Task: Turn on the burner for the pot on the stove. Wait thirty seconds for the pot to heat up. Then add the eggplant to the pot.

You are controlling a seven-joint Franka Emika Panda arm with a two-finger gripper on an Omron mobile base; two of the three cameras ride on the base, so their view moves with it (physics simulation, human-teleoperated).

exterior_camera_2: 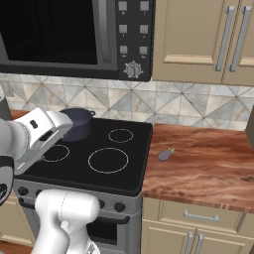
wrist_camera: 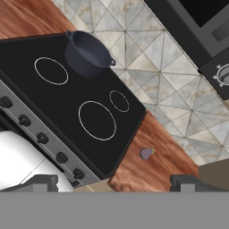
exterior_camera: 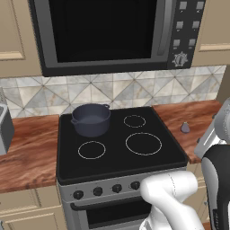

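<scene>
The dark blue-grey pot [exterior_camera: 91,119] [exterior_camera_2: 77,123] [wrist_camera: 87,53] stands on the back left ring of the stove [exterior_camera: 117,161] [exterior_camera_2: 130,171] [wrist_camera: 58,105], whose black glass top carries white rings. A row of black knobs [exterior_camera: 97,191] [wrist_camera: 42,137] runs along its grey front. The small grey-purple eggplant [exterior_camera: 185,128] [exterior_camera_2: 165,155] [wrist_camera: 146,154] lies on the wooden counter just right of the stove. My gripper [wrist_camera: 115,182] hangs high above the stove's front right corner, open wide with nothing between its fingers [wrist_camera: 44,181].
A black-windowed microwave [exterior_camera: 103,31] [exterior_camera_2: 54,30] hangs over the stove. Wooden counter [exterior_camera_2: 208,168] [exterior_camera: 27,152] runs on both sides, with wall cabinets [exterior_camera_2: 198,39] above the right stretch. A grey appliance [exterior_camera: 4,130] sits at the far left edge.
</scene>
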